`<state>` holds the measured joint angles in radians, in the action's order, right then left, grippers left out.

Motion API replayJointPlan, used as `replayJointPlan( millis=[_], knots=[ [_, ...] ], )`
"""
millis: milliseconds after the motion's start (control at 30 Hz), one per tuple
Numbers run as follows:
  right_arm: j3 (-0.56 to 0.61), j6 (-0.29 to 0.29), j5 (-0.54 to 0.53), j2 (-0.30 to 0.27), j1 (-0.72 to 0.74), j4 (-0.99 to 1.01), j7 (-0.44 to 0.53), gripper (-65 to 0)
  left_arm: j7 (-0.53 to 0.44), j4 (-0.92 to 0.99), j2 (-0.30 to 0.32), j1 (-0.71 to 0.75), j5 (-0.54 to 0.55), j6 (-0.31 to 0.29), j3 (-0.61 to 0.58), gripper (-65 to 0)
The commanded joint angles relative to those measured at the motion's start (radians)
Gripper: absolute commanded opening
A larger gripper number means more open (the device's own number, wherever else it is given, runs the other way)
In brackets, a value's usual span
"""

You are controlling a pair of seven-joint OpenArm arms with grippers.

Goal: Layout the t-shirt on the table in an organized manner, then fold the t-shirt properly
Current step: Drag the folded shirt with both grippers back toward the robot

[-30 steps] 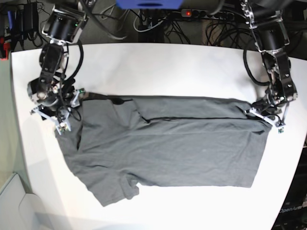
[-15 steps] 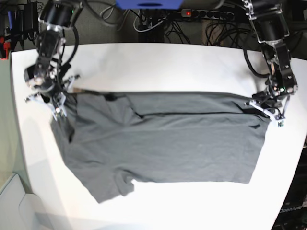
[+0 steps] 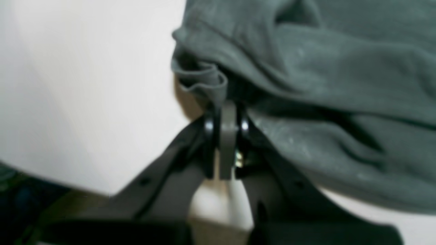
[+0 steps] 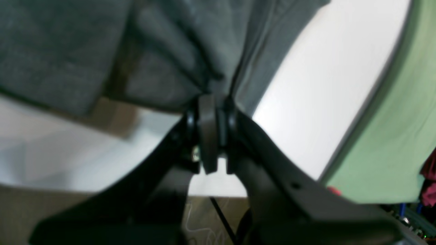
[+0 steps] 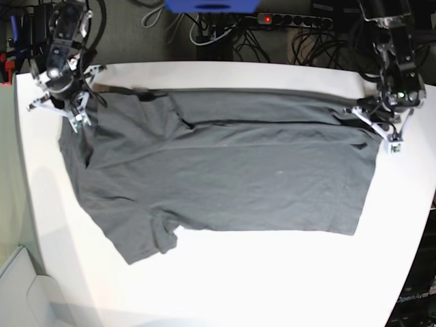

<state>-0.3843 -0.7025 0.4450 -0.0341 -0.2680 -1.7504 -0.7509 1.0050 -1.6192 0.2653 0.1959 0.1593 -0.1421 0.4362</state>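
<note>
We see t-shirt spread lengthwise across far half of table, top strip doubled over. Left end effector clamped on hem corner, right end effector clamped on shoulder edge. Layout nearly done; we judge folding barely begun, sleeve toward near table edge loose.

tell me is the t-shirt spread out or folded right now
Mostly spread: the t-shirt lies wide across the table, one long fold line along its upper part, one sleeve crumpled.
</note>
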Motion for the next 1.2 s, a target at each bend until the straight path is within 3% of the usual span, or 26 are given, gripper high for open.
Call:
replayJointPlan(
  millis=[0,233,633,700,833,933,1033,1167],
  knots=[
    [-0.006,0.004,0.008,-0.01,-0.006,-0.013,-0.009,-65.0,-0.001,-0.033,0.013,0.01,-0.008,0.003,0.005,-64.5],
    [-0.006,0.004,-0.059,-0.022,-0.07,-0.013,-0.009,-65.0,0.068,-0.103,0.018,0.076,-0.01,0.003,0.006,-64.6],
    [-0.006,0.004,-0.059,-0.019,-0.078,-0.01,-0.014,-65.0,0.071,-0.112,-0.005,0.121,-0.01,0.003,0.08,-62.8],
    [-0.006,0.004,-0.059,-0.019,-0.078,-0.012,-0.014,-65.0,0.071,-0.112,-0.005,0.136,-0.01,0.003,0.08,-56.9],
    [-0.003,0.004,-0.059,-0.019,-0.075,-0.009,-0.014,-65.0,0.071,-0.112,-0.007,0.144,-0.01,0.003,0.08,-35.9],
    [-0.005,0.004,-0.059,-0.019,-0.07,-0.012,-0.014,-61.0,0.07,-0.117,-0.004,0.159,-0.007,0.003,0.08,-23.9],
    [-0.005,0.004,-0.059,-0.019,-0.067,-0.012,-0.014,-53.8,0.071,-0.16,-0.005,0.167,-0.008,0.002,0.08,-19.4],
    [-0.006,0.004,-0.062,-0.019,-0.067,-0.012,-0.014,-44.9,0.071,-0.254,-0.008,0.198,-0.004,0.002,0.082,-19.2]
  ],
)
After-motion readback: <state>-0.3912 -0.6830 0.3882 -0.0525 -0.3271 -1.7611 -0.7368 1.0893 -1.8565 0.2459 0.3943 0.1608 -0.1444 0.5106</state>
